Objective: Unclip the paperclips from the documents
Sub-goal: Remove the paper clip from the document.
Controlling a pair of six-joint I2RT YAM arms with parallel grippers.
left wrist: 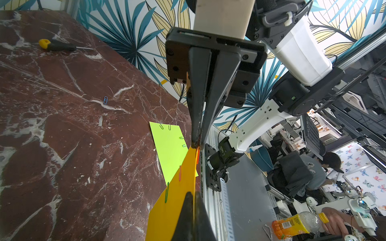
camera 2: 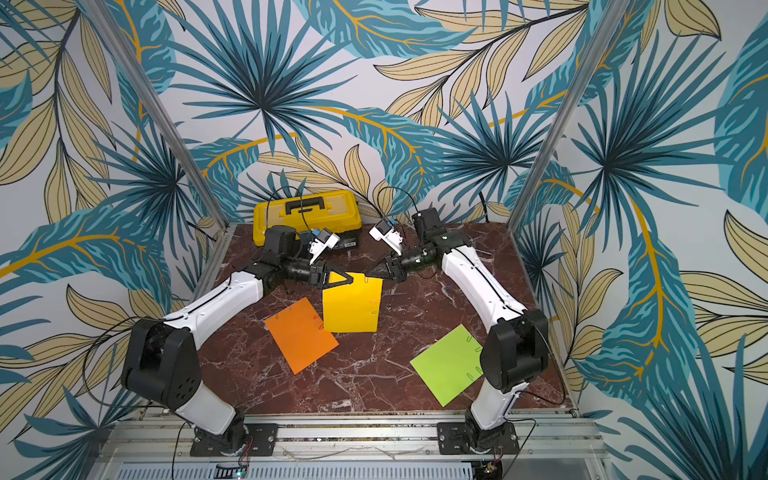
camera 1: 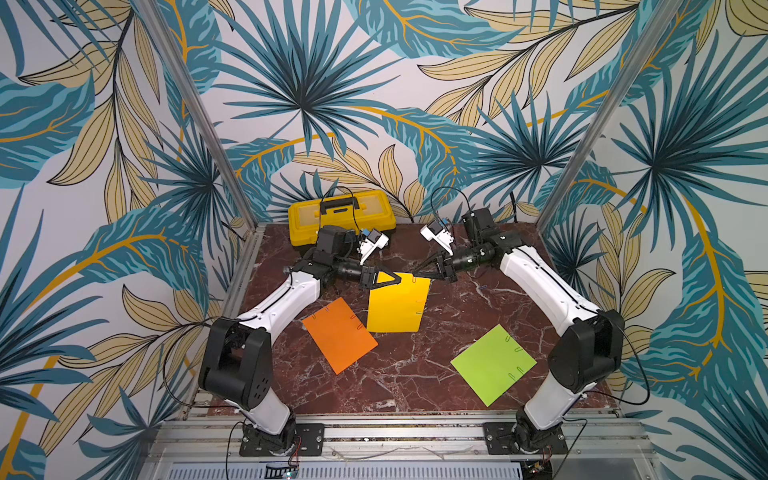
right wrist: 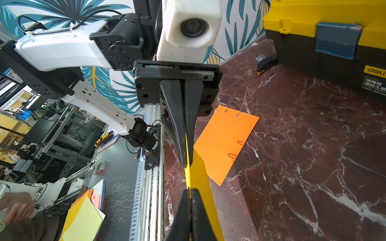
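- The yellow sheet [camera 1: 397, 307], at the centre of both top views, is held up off the table [camera 1: 415, 374] by its upper edge.
- The orange sheet [camera 1: 338, 334] lies flat to its lower left and the green sheet [camera 1: 492, 363] to its lower right. Each has clips [right wrist: 232, 156] on its edges.
- The left gripper [camera 1: 399, 280] is clamped on the yellow sheet's upper left corner.
- The right gripper [camera 1: 417, 274] is closed tight on the same edge, right at a red clip [left wrist: 197, 155]. I cannot tell whether its tips hold the wire alone or the paper too.
- Risk: if paper is pinched with the wire, a pull would likely tear or crease the edge instead of sliding the clip off.
- Risk: the two grips sit close together. A pull across the clip's legs, not along them, could twist the sheet or drag it out of the left jaws.
- Risk: thin wire may slip from the flat tips, leaving the clip half on.
- Risk: a dropped sheet would likely land over the orange one and hide its clips.
- One blue clip [left wrist: 105, 100] lies loose on the table, at centre left of the left wrist view.
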